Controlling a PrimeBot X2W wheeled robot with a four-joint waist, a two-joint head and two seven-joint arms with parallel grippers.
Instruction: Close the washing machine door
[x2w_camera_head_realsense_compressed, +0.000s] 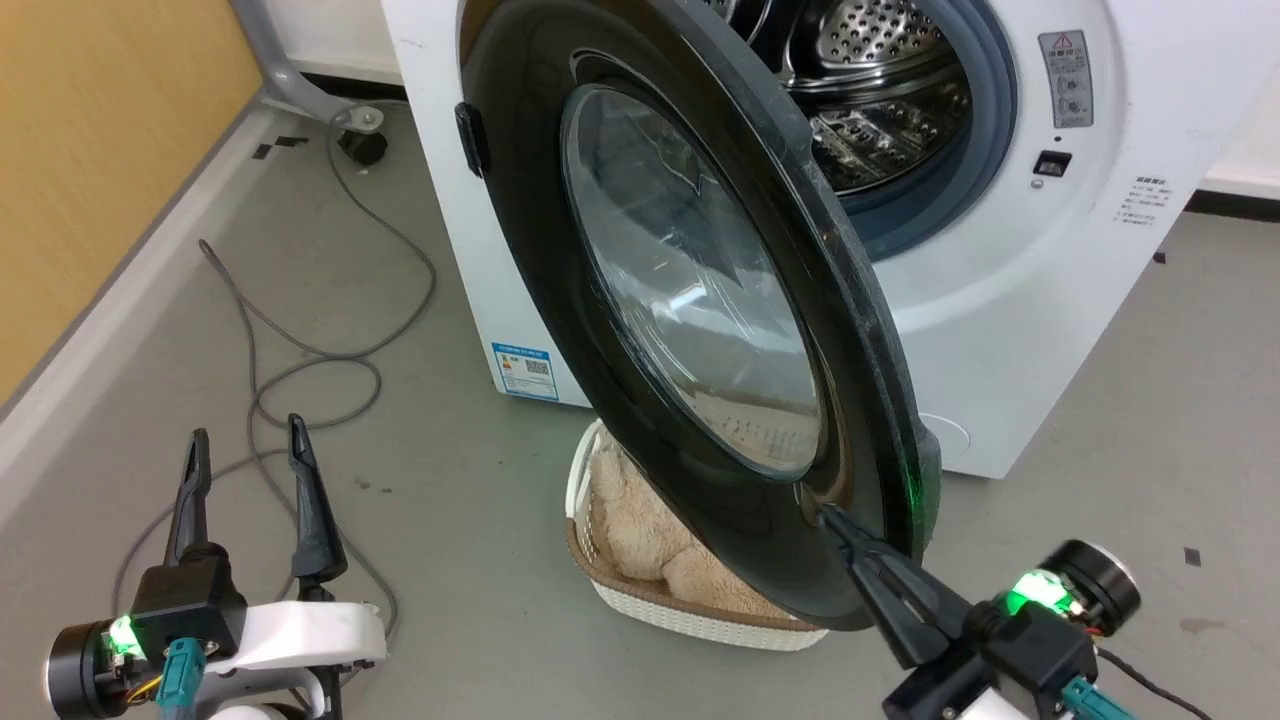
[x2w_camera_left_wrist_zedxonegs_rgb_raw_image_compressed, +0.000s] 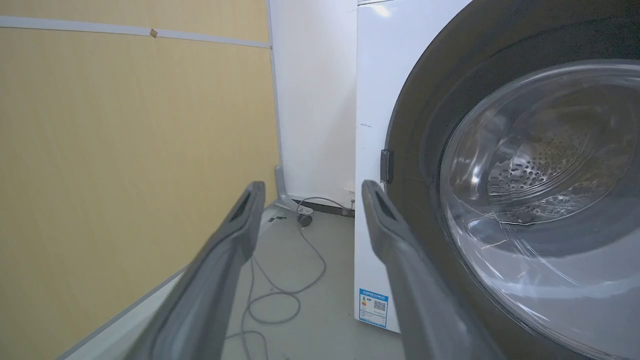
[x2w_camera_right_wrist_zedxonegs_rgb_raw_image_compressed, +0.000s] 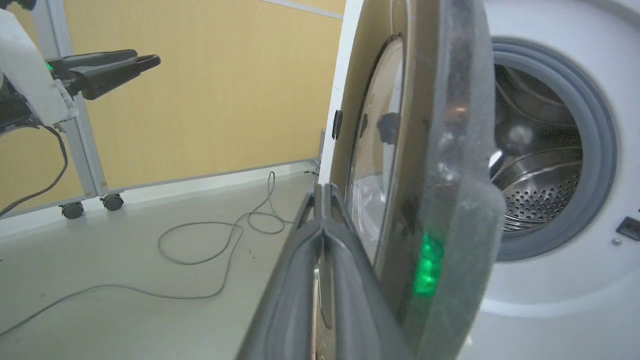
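**Head view, read from left to right.** At 7 o'clock the left gripper (x2w_camera_head_realsense_compressed: 248, 430) is being held above the floor, its fingers spread wide with nothing between them. At 9 o'clock a grey cable (x2w_camera_head_realsense_compressed: 340, 357) is being trailed across the floor.

Low on the washing machine (x2w_camera_head_realsense_compressed: 1000, 300), a blue sticker (x2w_camera_head_realsense_compressed: 524, 372) with a QR code is being displayed; its print is too small to be read. At 6 o'clock a cream perforated basket (x2w_camera_head_realsense_compressed: 690, 615) is being filled by a beige plush toy (x2w_camera_head_realsense_compressed: 640, 520).

At centre the washing machine door (x2w_camera_head_realsense_compressed: 690, 300) is being shown swung partly open from its left hinge, and the steel drum (x2w_camera_head_realsense_compressed: 880, 70) is being exposed at 1 o'clock. Beside the drum, a grey warning label (x2w_camera_head_realsense_compressed: 1065, 78) is being shown, its writing illegible.

At 5 o'clock the right gripper (x2w_camera_head_realsense_compressed: 830, 517) is being laid against the door's lower black rim, its fingers pressed together and clasping nothing.
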